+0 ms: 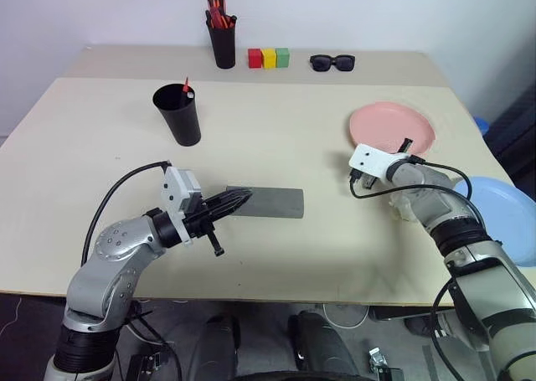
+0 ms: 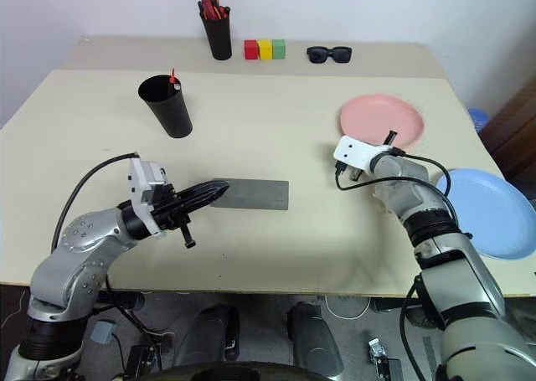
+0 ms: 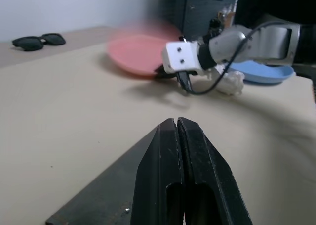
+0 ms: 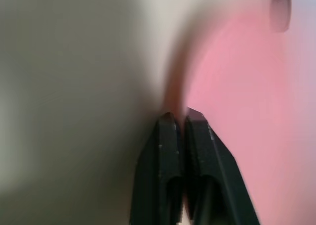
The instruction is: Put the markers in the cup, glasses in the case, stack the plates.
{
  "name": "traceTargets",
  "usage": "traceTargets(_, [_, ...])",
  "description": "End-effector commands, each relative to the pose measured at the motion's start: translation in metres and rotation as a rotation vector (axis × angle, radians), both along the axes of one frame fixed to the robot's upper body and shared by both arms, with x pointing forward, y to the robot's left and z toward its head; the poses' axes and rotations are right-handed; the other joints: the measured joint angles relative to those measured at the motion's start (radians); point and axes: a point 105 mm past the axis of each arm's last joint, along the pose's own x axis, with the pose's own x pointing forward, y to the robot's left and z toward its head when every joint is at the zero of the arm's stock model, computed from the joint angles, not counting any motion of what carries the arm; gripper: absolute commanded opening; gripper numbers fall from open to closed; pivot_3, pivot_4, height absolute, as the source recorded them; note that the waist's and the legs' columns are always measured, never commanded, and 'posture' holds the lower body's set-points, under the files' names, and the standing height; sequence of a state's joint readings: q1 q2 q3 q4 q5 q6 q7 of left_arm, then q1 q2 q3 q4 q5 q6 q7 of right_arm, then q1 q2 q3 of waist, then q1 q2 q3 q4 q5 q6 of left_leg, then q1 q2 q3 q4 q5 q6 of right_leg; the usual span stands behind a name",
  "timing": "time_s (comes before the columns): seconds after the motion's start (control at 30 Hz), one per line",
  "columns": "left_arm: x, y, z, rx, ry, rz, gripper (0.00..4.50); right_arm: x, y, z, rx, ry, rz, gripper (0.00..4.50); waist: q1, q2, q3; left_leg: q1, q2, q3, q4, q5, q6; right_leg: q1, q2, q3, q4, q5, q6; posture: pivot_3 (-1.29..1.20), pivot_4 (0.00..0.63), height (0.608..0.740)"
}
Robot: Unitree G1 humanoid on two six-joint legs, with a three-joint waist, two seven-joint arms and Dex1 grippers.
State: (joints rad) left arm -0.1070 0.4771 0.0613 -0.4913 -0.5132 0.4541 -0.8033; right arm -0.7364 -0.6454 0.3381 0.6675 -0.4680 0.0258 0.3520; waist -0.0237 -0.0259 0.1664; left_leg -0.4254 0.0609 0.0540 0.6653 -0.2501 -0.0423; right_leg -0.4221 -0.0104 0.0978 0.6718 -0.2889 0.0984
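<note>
Held up by its rim at far right of surface (image 1: 276,255), salmon pink plate (image 1: 392,127) round, shallow; light blue plate (image 1: 502,218) nearer, overhanging right edge. Right end effector (image 4: 180,117) pressed together at pink plate's near rim. Left end effector (image 3: 177,122) pressed together, empty, over end of closed grey case (image 1: 266,202). Black cup (image 1: 177,113) far left, red marker tip (image 1: 185,84) poking out. Surface beige, pale wall behind. Centre open; pen holder (image 1: 223,39), blocks (image 1: 268,58), sunglasses (image 1: 332,61) along far edge.
</note>
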Motion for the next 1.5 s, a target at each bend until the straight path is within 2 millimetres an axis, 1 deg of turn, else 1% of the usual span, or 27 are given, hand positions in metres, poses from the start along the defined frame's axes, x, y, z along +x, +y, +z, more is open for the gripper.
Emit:
traceTargets(0.03, [0.001,-0.003,0.007,0.010,-0.049,-0.010,0.00,0.000,0.000,0.016,-0.025,-0.083,0.014,0.03,0.003,0.000,0.000,0.000,0.000,0.000,0.000,0.000,0.000,0.000,0.000,0.000,0.000,0.000,0.000,0.00,0.150,0.732])
traceTargets(0.07, [0.003,-0.003,0.008,0.009,-0.055,-0.010,0.00,-0.001,-0.001,0.022,-0.047,-0.114,0.016,0.03,0.003,0.000,0.000,0.000,0.000,0.000,0.000,0.000,0.000,0.000,0.000,0.000,0.000,0.000,0.000,0.00,0.150,0.732])
traceTargets(0.13, [0.007,-0.005,0.010,0.020,-0.077,-0.017,0.00,-0.006,-0.006,0.040,-0.076,-0.185,0.023,0.03,0.004,0.000,0.000,0.000,0.000,0.000,0.000,0.000,0.000,0.000,0.000,0.000,0.000,0.000,0.000,0.00,0.150,0.732])
traceTargets(0.2, [0.010,-0.011,0.013,0.029,-0.101,-0.035,0.00,-0.015,-0.013,0.061,-0.056,-0.236,0.016,0.03,0.008,0.001,0.000,0.000,-0.001,0.000,0.000,0.000,0.000,0.000,0.000,0.000,0.000,0.000,0.000,0.00,0.150,0.732])
traceTargets(0.3, [0.011,-0.018,0.017,0.018,-0.117,-0.070,0.00,-0.040,-0.031,0.089,0.044,-0.272,-0.024,0.03,0.013,0.001,0.000,-0.001,-0.001,0.000,0.000,0.000,0.000,0.000,-0.001,0.000,-0.001,0.000,0.000,0.00,0.150,0.732])
traceTargets(0.33, [0.012,-0.020,0.017,0.014,-0.115,-0.086,0.00,-0.051,-0.038,0.095,0.100,-0.263,-0.045,0.03,0.013,0.001,0.000,-0.001,-0.001,0.000,0.000,0.000,0.000,0.000,-0.001,0.000,-0.001,0.000,0.000,0.00,0.150,0.732])
traceTargets(0.4, [0.014,-0.024,0.016,0.010,-0.112,-0.115,0.00,-0.074,-0.051,0.102,0.157,-0.234,-0.072,0.03,0.012,0.001,0.000,0.000,-0.001,-0.001,0.000,0.000,0.000,0.001,0.000,-0.001,-0.001,0.000,0.000,0.00,0.150,0.732])
traceTargets(0.47, [0.017,-0.031,0.013,0.016,-0.112,-0.159,0.00,-0.105,-0.064,0.098,0.157,-0.157,-0.094,0.03,0.020,0.002,0.000,0.000,-0.001,-0.002,0.000,0.000,0.000,0.002,0.000,-0.001,-0.001,0.000,0.000,0.00,0.150,0.732])
traceTargets(0.53, [0.020,-0.036,0.011,0.019,-0.114,-0.196,0.00,-0.132,-0.077,0.093,0.190,-0.099,-0.142,0.03,0.016,0.003,-0.001,0.001,-0.001,-0.003,0.000,0.000,0.000,0.005,0.000,-0.002,-0.003,0.000,0.001,0.00,0.150,0.732])
traceTargets(0.57, [0.021,-0.038,0.011,0.019,-0.116,-0.208,0.00,-0.142,-0.082,0.091,0.216,-0.082,-0.170,0.03,0.014,0.003,-0.001,0.002,-0.001,-0.004,0.000,0.000,0.000,0.006,0.000,-0.002,-0.004,0.000,0.001,0.00,0.150,0.732])
traceTargets(0.6, [0.023,-0.041,0.010,0.019,-0.118,-0.224,0.00,-0.155,-0.089,0.083,0.216,-0.048,-0.202,0.03,0.009,0.003,-0.001,0.003,-0.001,-0.004,0.000,0.000,0.000,0.007,0.000,-0.002,-0.004,0.000,0.001,0.00,0.150,0.732])
traceTargets(0.7, [0.026,-0.045,0.008,0.022,-0.123,-0.252,0.00,-0.177,-0.096,0.068,0.227,0.019,-0.250,0.03,0.000,0.003,-0.001,0.008,-0.001,-0.003,0.000,-0.001,0.001,0.012,0.000,-0.001,-0.006,-0.001,0.000,0.00,0.150,0.732])
traceTargets(0.77, [0.027,-0.047,0.007,0.023,-0.128,-0.265,0.00,-0.187,-0.104,0.053,0.237,0.069,-0.302,0.03,-0.005,0.003,-0.001,0.014,-0.001,-0.002,-0.002,-0.001,0.001,0.017,0.000,-0.001,-0.007,-0.001,0.000,0.00,0.150,0.732])
traceTargets(0.8, [0.027,-0.047,0.007,0.023,-0.130,-0.268,0.00,-0.190,-0.106,0.048,0.241,0.085,-0.318,0.03,-0.009,0.003,-0.001,0.016,-0.001,-0.003,-0.002,-0.001,0.001,0.019,0.000,-0.001,-0.007,-0.002,-0.001,0.00,0.150,0.732])
traceTargets(0.87, [0.027,-0.047,0.007,0.022,-0.131,-0.270,0.00,-0.195,-0.109,0.039,0.273,0.119,-0.346,0.03,-0.015,0.003,-0.001,0.017,-0.001,-0.003,-0.002,-0.001,0.001,0.020,0.000,0.000,-0.007,-0.003,-0.003,0.00,0.150,0.732])
traceTargets(0.9, [0.026,-0.047,0.007,0.021,-0.131,-0.271,0.00,-0.195,-0.110,0.037,0.292,0.122,-0.353,0.32,-0.017,0.003,-0.001,0.017,-0.001,-0.002,-0.002,-0.001,0.001,0.020,0.000,0.000,-0.007,-0.003,-0.003,0.00,0.150,0.732])
traceTargets(0.97, [0.025,-0.046,0.007,0.020,-0.131,-0.270,0.00,-0.191,-0.110,0.039,0.310,0.101,-0.357,0.94,-0.021,0.003,-0.001,0.017,-0.001,-0.002,-0.002,-0.001,0.001,0.020,0.000,0.000,-0.007,-0.003,-0.002,0.00,0.150,0.732])
traceTargets(1.07, [0.024,-0.045,0.007,0.021,-0.132,-0.267,0.00,-0.185,-0.106,0.046,0.291,0.077,-0.328,2.39,-0.019,0.003,-0.001,0.017,-0.001,-0.003,-0.002,-0.001,0.001,0.019,0.000,0.000,-0.007,-0.002,-0.001,0.00,0.150,0.732])
traceTargets(1.1, [0.024,-0.045,0.007,0.022,-0.134,-0.263,0.00,-0.182,-0.100,0.048,0.294,0.074,-0.294,2.85,-0.018,0.003,-0.001,0.017,-0.001,-0.003,-0.002,-0.001,0.001,0.019,0.000,0.000,-0.007,-0.002,0.000,0.00,0.150,0.732])
traceTargets(1.2, [0.024,-0.043,0.007,0.022,-0.136,-0.251,0.00,-0.179,-0.082,0.051,0.334,0.084,-0.199,2.85,-0.016,0.003,-0.001,0.016,-0.002,-0.003,-0.002,-0.001,0.001,0.019,0.000,0.000,-0.007,-0.002,0.000,0.00,0.150,0.732])
traceTargets(1.3, [0.027,-0.043,0.009,0.015,-0.139,-0.231,0.00,-0.173,-0.049,0.053,0.484,0.106,-0.083,2.85,-0.017,0.003,-0.001,0.016,-0.002,-0.003,-0.002,-0.001,0.001,0.020,0.000,0.000,-0.007,-0.002,0.000,0.00,0.150,0.732])
traceTargets(1.33, [0.027,-0.044,0.009,0.014,-0.141,-0.227,0.00,-0.169,-0.039,0.050,0.491,0.113,-0.054,2.85,-0.019,0.003,-0.001,0.016,-0.002,-0.003,-0.002,-0.001,0.001,0.020,0.000,0.000,-0.007,-0.002,0.000,0.00,0.150,0.732])
traceTargets(1.4, [0.027,-0.044,0.010,0.012,-0.145,-0.219,0.00,-0.159,-0.029,0.040,0.482,0.123,-0.045,2.85,-0.021,0.003,-0.001,0.017,-0.001,-0.003,-0.002,-0.001,0.002,0.020,0.000,0.000,-0.007,-0.002,0.001,0.00,0.150,0.732])
traceTargets(1.5, [0.027,-0.042,0.010,0.008,-0.148,-0.200,0.00,-0.143,-0.024,0.023,0.496,0.118,-0.082,2.85,-0.019,0.003,-0.001,0.016,-0.001,-0.003,-0.003,-0.001,0.002,0.019,0.000,0.000,-0.007,-0.002,0.000,0.00,0.150,0.732])
